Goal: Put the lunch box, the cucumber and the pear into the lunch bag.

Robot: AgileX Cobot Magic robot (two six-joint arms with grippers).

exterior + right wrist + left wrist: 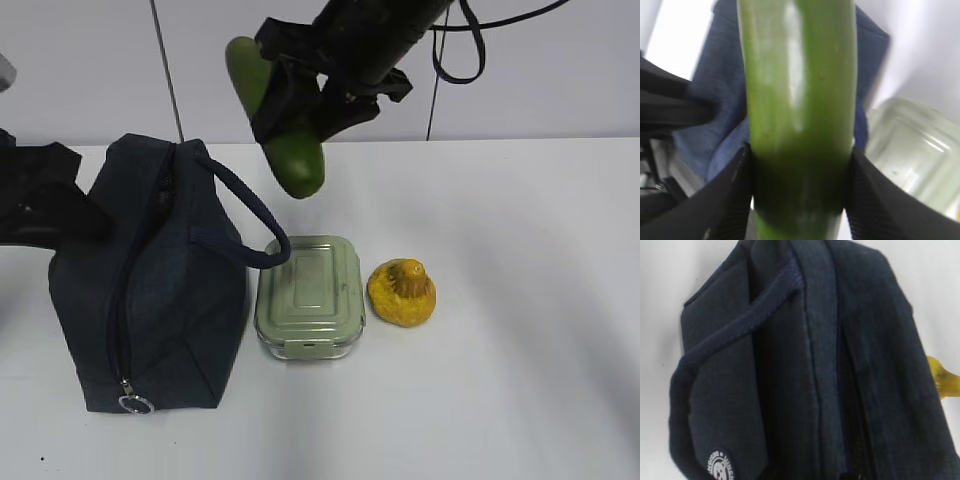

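Exterior view: right gripper (300,105) clamped across the cucumber (290,150), held in the air at 12 o'clock, slanted with its low end toward the lunch bag's handle; lunch bag (150,290) at 9 o'clock on the table (520,350), lunch box (310,295) just right of it at centre, pear (401,292) just beside the box at 3 o'clock. Left gripper (40,195) dark at the bag's far left end; open or closed cannot be told. Left wrist view: only navy fabric, handle and zipper seam, a sliver of pear (944,377) at 3 o'clock; no fingers visible. Right wrist view: fingers (730,200) pressed on both flanks of the cucumber (797,100), bag at 10 o'clock, lunch box (912,150) at 4 o'clock. Probably stiff, smooth, glossy, so liable to slip or pivot; mid-length grip looks sound.
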